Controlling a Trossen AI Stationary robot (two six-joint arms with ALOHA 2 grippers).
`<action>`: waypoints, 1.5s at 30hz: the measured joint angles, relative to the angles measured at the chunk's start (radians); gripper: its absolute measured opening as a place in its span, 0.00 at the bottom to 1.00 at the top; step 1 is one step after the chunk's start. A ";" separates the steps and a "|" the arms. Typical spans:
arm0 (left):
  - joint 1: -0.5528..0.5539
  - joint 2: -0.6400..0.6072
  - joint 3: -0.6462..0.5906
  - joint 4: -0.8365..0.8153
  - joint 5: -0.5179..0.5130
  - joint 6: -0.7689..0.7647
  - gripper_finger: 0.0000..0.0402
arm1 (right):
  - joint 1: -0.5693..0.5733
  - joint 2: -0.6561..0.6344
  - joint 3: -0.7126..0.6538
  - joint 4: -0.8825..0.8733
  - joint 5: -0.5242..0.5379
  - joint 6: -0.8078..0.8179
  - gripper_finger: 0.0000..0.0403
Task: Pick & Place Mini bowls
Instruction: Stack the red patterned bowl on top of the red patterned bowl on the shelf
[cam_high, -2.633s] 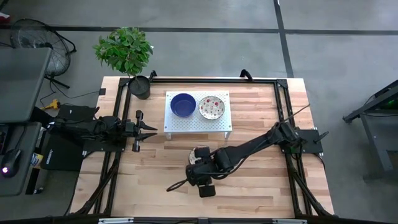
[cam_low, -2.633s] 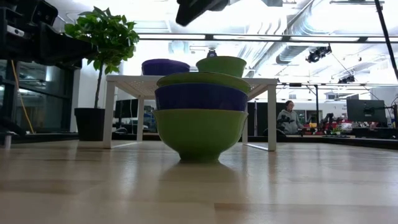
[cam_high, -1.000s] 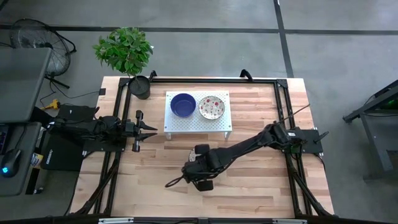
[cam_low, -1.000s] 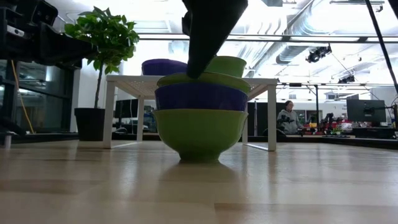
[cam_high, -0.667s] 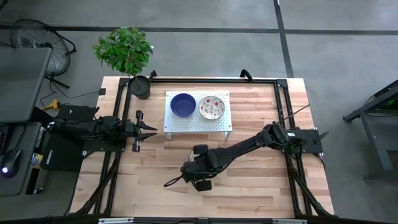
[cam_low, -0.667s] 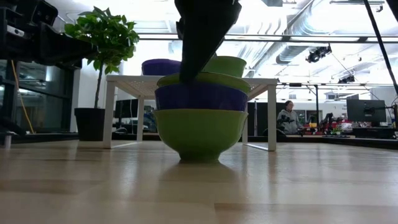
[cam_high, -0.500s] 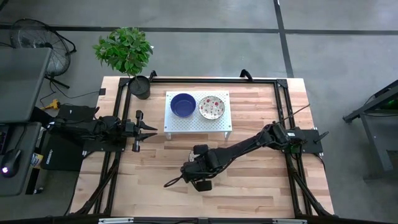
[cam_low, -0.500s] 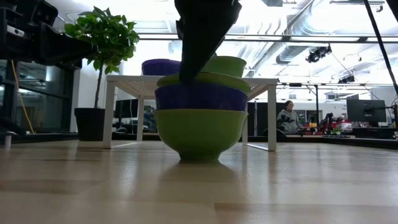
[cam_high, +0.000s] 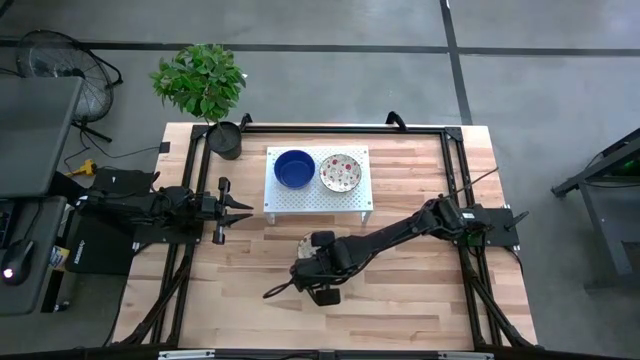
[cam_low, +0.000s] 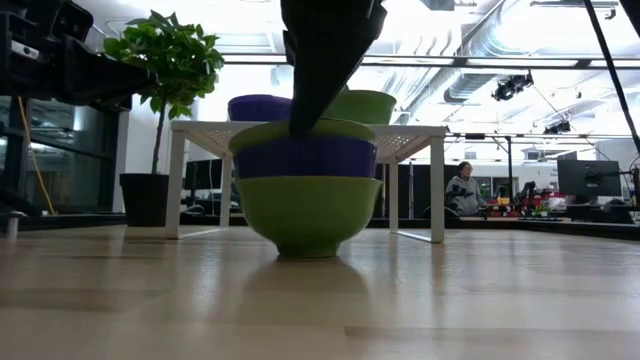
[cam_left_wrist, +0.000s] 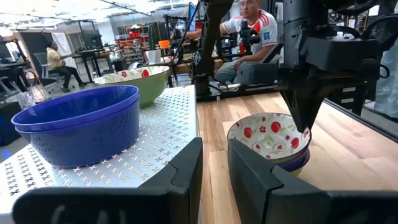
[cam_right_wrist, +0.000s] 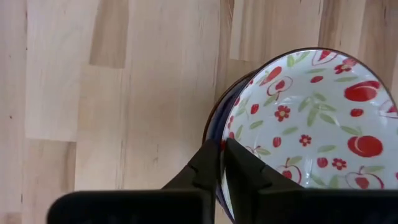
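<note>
A stack of three mini bowls (cam_low: 308, 185) stands on the wooden table by the bottom green bowl's foot. A blue bowl is in the middle. The top bowl (cam_right_wrist: 298, 124) is green outside and cream with red and green flowers inside. My right gripper (cam_right_wrist: 221, 144) comes down on this top bowl and is shut on its rim. A blue bowl (cam_high: 294, 168) and a floral bowl (cam_high: 340, 172) sit on the white rack (cam_high: 318, 200). My left gripper (cam_high: 240, 211) waits open at the table's left, level, touching nothing. My right gripper pinches the top floral bowl's rim (cam_right_wrist: 227, 124), one finger inside the bowl and one outside. The fingers (cam_low: 300, 105) come steeply from above, pointing down. The bowl sits nested in the stack, which stands on the table.
The white perforated rack stands just beyond the stack, toward the far edge. A black pot with a green plant (cam_high: 224, 138) is at the far left corner. A black frame (cam_high: 455, 150) runs round the table's edge. People sit in the room behind the table.
My right gripper has come down and shut on the top bowl's rim. The whole stack has slid a little toward the table's left and stays upright on the table.
</note>
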 joint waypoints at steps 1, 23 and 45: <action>0.000 0.000 0.000 0.000 0.000 0.000 0.18 | 0.000 -0.001 0.000 0.000 0.000 0.000 0.02; 0.000 0.000 0.000 0.000 0.000 0.000 0.18 | 0.002 -0.012 0.000 0.013 -0.008 0.023 0.01; 0.000 0.000 0.000 0.000 0.000 0.000 0.18 | 0.024 -0.049 0.000 0.037 0.003 0.028 0.02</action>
